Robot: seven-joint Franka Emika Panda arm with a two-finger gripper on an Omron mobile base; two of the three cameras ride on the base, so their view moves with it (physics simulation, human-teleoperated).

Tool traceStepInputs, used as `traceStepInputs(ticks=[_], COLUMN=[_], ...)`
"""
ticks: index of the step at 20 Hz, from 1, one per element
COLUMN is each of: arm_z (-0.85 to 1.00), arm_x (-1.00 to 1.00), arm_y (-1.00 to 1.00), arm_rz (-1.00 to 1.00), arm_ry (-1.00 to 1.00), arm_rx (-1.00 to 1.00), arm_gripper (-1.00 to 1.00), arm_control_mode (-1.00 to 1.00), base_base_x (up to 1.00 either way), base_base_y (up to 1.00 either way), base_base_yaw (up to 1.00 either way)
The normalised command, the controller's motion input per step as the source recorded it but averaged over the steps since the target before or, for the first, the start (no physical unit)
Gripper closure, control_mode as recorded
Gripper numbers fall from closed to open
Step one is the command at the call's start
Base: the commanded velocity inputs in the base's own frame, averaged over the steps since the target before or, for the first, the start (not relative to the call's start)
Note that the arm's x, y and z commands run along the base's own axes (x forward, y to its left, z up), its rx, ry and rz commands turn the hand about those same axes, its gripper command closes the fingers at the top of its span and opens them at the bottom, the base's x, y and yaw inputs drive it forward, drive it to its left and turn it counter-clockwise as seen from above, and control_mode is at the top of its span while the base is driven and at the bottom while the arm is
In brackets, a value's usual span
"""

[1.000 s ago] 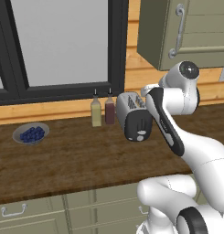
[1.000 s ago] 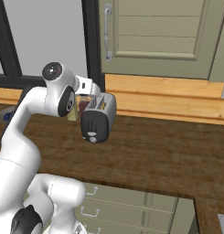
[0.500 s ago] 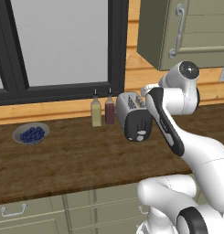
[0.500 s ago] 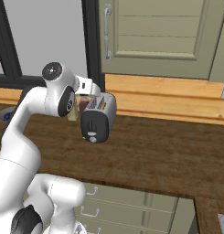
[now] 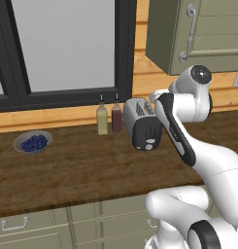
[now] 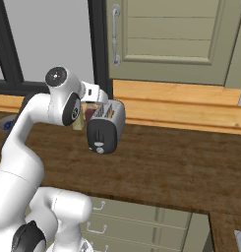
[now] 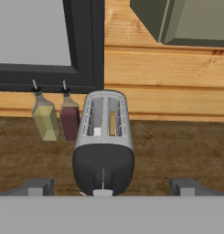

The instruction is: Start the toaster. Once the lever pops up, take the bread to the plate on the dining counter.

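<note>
Your gripper (image 7: 109,187) has its jaws wide apart, holding nothing. The toaster (image 7: 104,146) sits near the worktop's (image 5: 67,170) back edge, long axis pointing straight at you, and the lever (image 7: 103,192) is dead centre between the fingertips, facing you.

Nothing differs from the earlier views to now. The gripper (image 7: 111,185) hangs where it was, jaws spread wide, with the toaster (image 7: 104,148) straight ahead of it and the two bottles (image 7: 56,116) off to its left, unshifted.
</note>
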Motion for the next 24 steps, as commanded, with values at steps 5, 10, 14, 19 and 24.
traceStepInputs(ticks=[5,10,14,19,24], arm_z=[0.0,0.0,0.0,0.0,0.0], arm_x=[0.0,0.0,0.0,0.0,0.0], arm_y=[0.0,0.0,0.0,0.0,0.0], arm_rz=[0.0,0.0,0.0,0.0,0.0], arm_ry=[0.0,0.0,0.0,0.0,0.0], arm_rx=[0.0,0.0,0.0,0.0,0.0], arm_gripper=[-1.0,-1.0,-1.0,-1.0,-1.0], arm_control_mode=[-1.0,-1.0,-1.0,-1.0,-1.0], base_base_x=[0.0,0.0,0.0,0.0,0.0], base_base_y=[0.0,0.0,0.0,0.0,0.0], base_base_yaw=[0.0,0.0,0.0,0.0,0.0])
